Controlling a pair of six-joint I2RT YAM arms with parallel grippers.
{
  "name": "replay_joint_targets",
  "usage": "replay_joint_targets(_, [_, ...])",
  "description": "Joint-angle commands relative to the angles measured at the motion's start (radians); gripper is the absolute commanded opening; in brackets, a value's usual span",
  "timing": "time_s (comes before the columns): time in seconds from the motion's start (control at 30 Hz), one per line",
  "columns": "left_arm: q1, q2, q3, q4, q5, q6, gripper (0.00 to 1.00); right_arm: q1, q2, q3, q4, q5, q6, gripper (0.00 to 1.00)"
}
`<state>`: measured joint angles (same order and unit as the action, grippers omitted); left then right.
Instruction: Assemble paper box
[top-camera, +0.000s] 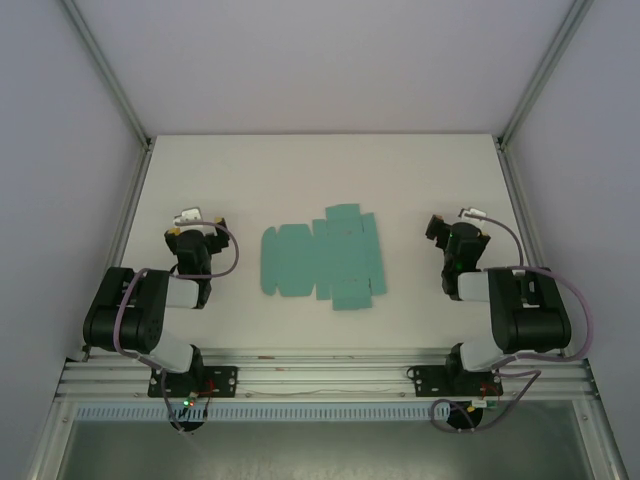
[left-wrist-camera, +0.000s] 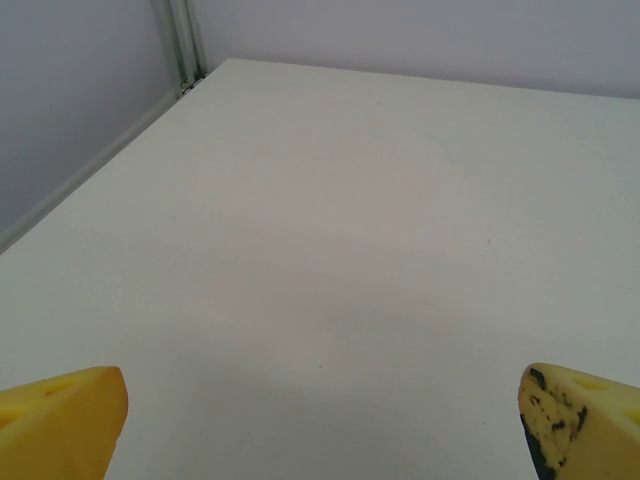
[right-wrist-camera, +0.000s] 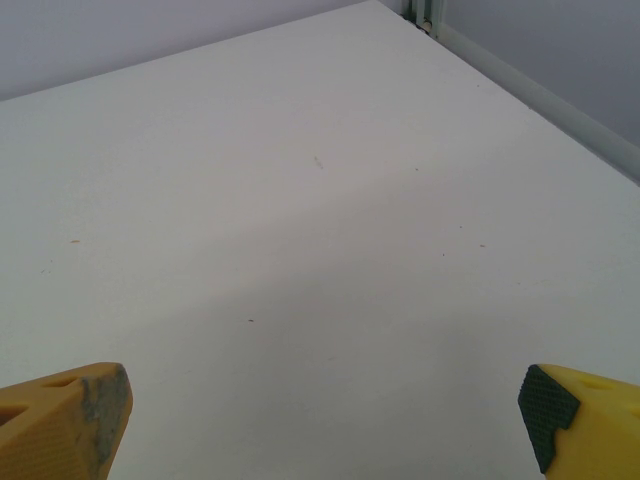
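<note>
The paper box (top-camera: 322, 258) is a flat teal-green die-cut sheet with flaps and tabs, lying unfolded on the white table (top-camera: 320, 170) midway between the arms. My left gripper (top-camera: 196, 228) hangs left of the sheet and apart from it. The right gripper (top-camera: 441, 229) hangs to its right, also apart. In the left wrist view the left gripper (left-wrist-camera: 320, 430) is open, its yellow fingertips (left-wrist-camera: 60, 420) wide apart over bare table. In the right wrist view the right gripper (right-wrist-camera: 325, 425) is open too, fingertips (right-wrist-camera: 580, 420) spread with nothing between them.
Grey walls and aluminium frame posts (top-camera: 108, 70) close in the table on the left, right and back. A metal rail (top-camera: 320, 375) carrying both arm bases runs along the near edge. A table corner post (left-wrist-camera: 180, 40) appears ahead in the left wrist view.
</note>
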<state>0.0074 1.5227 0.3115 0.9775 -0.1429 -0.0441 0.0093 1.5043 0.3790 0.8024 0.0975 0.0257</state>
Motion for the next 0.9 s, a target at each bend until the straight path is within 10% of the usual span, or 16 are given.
replay_joint_targets(0.0, [0.000,-0.012,0.006,0.029,-0.018,0.003,1.00,-0.006,-0.006,0.011,0.028,0.004,0.012,1.00])
replay_joint_targets(0.5, [-0.007,-0.283,0.362,-0.844,0.113,-0.315,1.00,0.127,-0.262,0.414,-0.873,0.049,0.106,0.96])
replay_joint_targets(0.67, [-0.057,-0.205,0.381,-0.874,0.308,-0.458,1.00,0.263,-0.212,0.585,-1.199,-0.142,0.201,0.85])
replay_joint_targets(0.87, [-0.155,-0.096,0.453,-0.943,0.340,-0.459,1.00,0.353,-0.047,0.631,-1.193,-0.456,0.330,0.45])
